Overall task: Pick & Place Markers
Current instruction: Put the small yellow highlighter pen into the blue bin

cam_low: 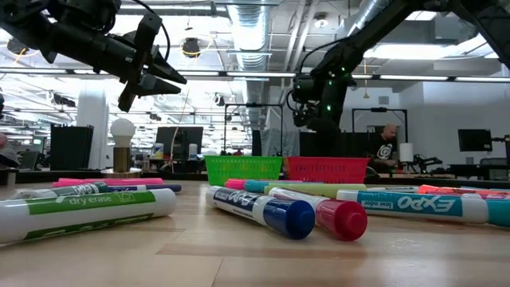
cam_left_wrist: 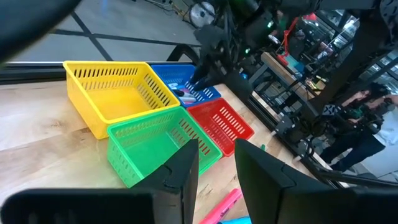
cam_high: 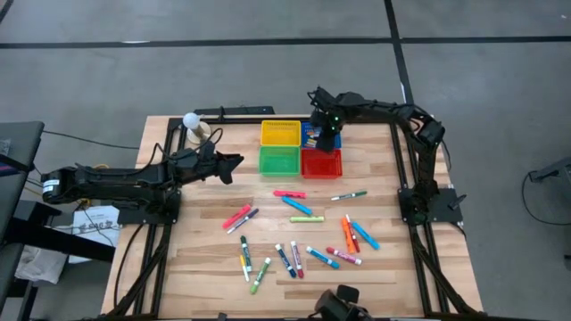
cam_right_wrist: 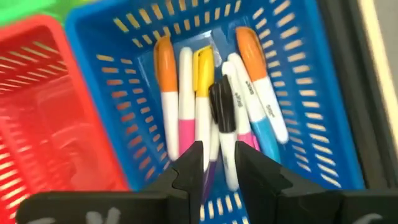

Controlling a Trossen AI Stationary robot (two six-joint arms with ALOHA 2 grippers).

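Several markers (cam_high: 303, 232) lie scattered flat on the wooden table, toward its near half. Four mesh baskets stand at the far middle: yellow (cam_high: 279, 132), green (cam_high: 278, 160), red (cam_high: 332, 166) and blue (cam_right_wrist: 298, 74). The blue basket holds several markers (cam_right_wrist: 168, 93), with a black-capped white one (cam_right_wrist: 221, 102) lying on top of the pile. My right gripper (cam_right_wrist: 221, 165) hangs over the blue basket, pointing down, its fingers slightly apart above that marker. My left gripper (cam_high: 234, 163) hovers open left of the green basket, with nothing between its fingers.
A white ball on a small stand (cam_high: 191, 120) sits at the far left corner. A dark camera (cam_high: 339, 303) stands at the near edge. A person (cam_low: 386, 143) is in the room behind the table. Bare wood lies between the left gripper and the scattered markers.
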